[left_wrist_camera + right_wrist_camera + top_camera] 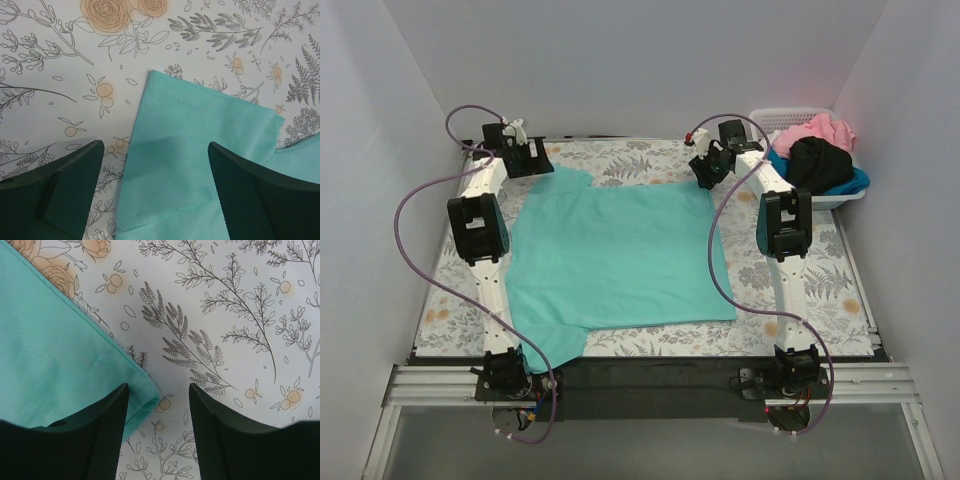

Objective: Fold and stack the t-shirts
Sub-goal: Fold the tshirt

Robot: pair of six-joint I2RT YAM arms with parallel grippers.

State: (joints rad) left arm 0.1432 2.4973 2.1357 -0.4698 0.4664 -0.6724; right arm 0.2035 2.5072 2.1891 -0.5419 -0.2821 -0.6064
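Observation:
A teal-green t-shirt [615, 255] lies spread flat on the floral table cloth [820, 275]. One sleeve hangs over the near edge at the left. My left gripper [532, 160] is open above the shirt's far left sleeve [200, 150], which lies between its fingers. My right gripper [705, 172] is closing over the shirt's far right corner [145, 395]; the corner sits beside the left finger. Pink [817, 131], black [820, 163] and blue [855, 182] shirts lie piled in the white basket [782, 117] at the far right.
The white basket stands at the table's far right corner against the wall. White walls close in the left, back and right sides. Purple cables loop off both arms. The black table rim [650, 365] runs along the near edge.

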